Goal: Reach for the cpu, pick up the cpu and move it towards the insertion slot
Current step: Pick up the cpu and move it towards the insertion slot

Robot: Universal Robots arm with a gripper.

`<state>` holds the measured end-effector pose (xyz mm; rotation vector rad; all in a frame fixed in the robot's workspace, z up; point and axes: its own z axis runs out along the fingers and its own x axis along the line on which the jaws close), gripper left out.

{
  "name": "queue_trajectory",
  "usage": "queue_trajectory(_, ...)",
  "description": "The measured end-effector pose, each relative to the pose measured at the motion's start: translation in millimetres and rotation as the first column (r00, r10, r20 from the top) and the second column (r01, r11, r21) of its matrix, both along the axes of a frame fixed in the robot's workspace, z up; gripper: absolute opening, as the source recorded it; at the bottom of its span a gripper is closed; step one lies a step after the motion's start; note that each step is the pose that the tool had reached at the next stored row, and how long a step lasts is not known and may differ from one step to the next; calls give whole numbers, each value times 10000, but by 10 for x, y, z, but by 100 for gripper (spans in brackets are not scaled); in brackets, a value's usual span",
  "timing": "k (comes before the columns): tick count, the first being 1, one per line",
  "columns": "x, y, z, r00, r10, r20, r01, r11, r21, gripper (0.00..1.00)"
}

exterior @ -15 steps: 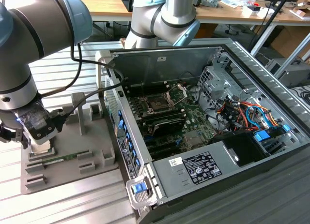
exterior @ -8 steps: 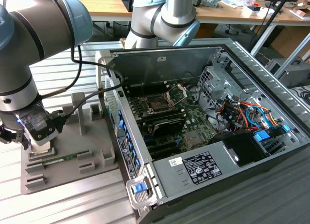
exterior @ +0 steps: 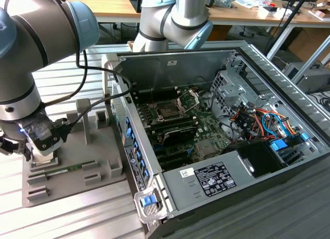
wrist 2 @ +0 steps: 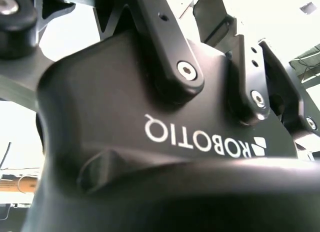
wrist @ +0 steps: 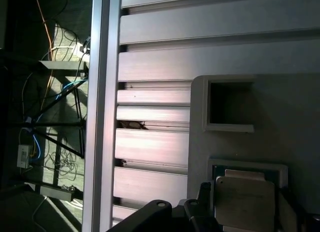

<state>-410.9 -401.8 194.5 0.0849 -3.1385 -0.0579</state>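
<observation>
Gripper (exterior: 37, 152) low over grey tray (exterior: 77, 164) at 8 o'clock in exterior view. Cpu (wrist: 245, 202) sits in tray recess beneath it. Jaws' spread: part open. Insertion slot (exterior: 167, 111) well apart, 2 o'clock of tray, inside open computer case (exterior: 170, 68).

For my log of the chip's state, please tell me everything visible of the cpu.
The cpu is a flat square chip with a pale silvery-beige top, stepped at one edge. It lies flat in a framed recess of the grey tray, a dark green border showing around it. A dark part of the gripper stands close beside it; whether they touch cannot be told.
</observation>
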Motion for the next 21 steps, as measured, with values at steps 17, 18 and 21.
queue_trajectory(17, 0, 0, -66, 9999, 143, -1, -143, 9999, -1, 60)
queue_trajectory(18, 0, -1, -65, 9999, 143, -2, -143, 9999, -1, 60)
queue_trajectory(21, 0, -1, -66, 9999, 143, -1, -143, 9999, -1, 60)
